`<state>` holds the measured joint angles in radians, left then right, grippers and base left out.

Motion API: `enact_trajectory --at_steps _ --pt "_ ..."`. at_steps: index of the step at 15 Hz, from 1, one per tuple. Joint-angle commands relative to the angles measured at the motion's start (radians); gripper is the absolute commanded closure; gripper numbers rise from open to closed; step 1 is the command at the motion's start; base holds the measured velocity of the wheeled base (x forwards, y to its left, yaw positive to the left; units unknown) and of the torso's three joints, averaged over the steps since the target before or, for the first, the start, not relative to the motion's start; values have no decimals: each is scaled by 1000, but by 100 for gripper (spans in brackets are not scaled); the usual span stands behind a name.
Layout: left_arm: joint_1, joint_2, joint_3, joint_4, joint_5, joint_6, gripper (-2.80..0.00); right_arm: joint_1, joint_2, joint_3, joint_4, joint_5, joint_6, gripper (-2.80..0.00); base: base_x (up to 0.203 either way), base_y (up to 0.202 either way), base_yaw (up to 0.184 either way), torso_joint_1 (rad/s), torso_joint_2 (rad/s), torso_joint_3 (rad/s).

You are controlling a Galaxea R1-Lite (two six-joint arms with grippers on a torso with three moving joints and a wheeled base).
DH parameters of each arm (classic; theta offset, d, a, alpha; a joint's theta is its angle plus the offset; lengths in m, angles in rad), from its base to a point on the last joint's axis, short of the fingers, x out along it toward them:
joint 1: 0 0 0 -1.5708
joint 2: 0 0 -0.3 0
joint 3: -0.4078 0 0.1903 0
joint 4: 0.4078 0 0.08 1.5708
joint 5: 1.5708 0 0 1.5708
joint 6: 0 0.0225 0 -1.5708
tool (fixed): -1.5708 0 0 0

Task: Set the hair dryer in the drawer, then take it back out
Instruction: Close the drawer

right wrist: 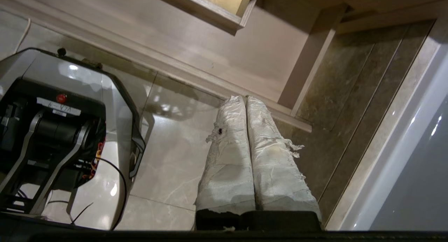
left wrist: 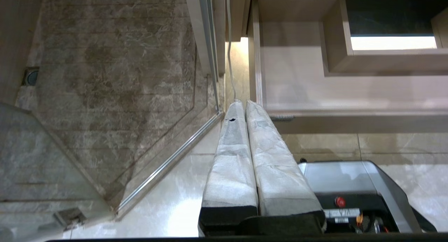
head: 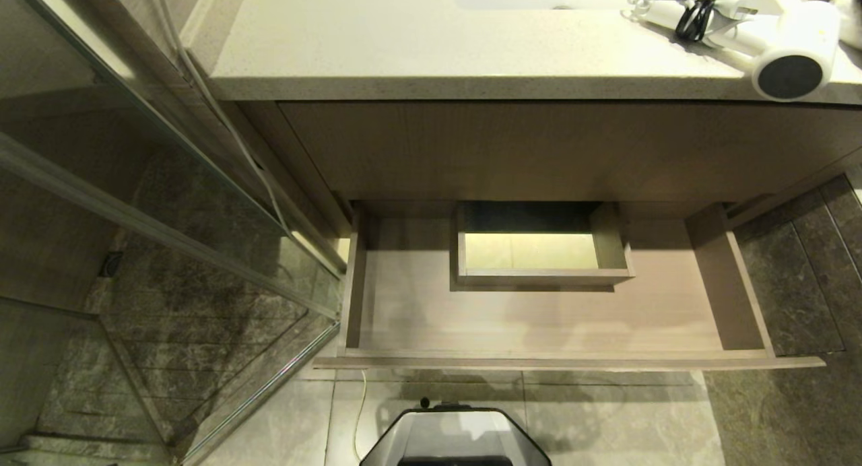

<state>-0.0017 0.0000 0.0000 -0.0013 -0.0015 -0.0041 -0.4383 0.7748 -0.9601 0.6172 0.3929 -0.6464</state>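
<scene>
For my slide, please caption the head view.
White plastic hair dryer lies on the pale counter above the open, empty wood-grain drawer.

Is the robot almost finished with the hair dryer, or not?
Can't tell. The drawer is pulled open and has nothing in it. The hair dryer lies on the countertop. Both claws, left claw and right claw, are shut on nothing, near the drawer's front.

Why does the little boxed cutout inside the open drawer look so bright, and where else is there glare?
Head view: the notch in the drawer opens onto lit pale floor, while the cabinet front above lies in shadow. Left wrist view: that same opening is washed out white. Right wrist view: bright glints on the glossy floor tiles.
</scene>
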Motion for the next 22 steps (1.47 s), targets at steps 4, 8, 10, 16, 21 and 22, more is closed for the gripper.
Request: enact_trajectory --at_steps 4,8,10,16,21,22 --pt "0 0 1 0 1 -1 0 0 -51 58 -2 3 -4 0 0 0 0 -242 -76 -321" --pt "0 0 1 0 0 -1 0 0 -57 72 -24 -7 -4 0 0 0 0 -209 -131 -340" --pt "0 0 0 0 0 -1 0 0 -57 72 -24 -19 -2 0 0 0 0 -178 -169 -348" --pt "0 0 2 0 0 -1 0 1 -86 129 -48 -31 25 0 0 0 0 -167 32 -137" --pt "0 0 2 0 0 -1 0 0 -89 149 -63 -32 25 0 0 0 0 -309 465 150" --pt "0 0 2 0 0 -1 0 0 -92 158 -72 -32 25 0 0 0 0 -371 552 163"
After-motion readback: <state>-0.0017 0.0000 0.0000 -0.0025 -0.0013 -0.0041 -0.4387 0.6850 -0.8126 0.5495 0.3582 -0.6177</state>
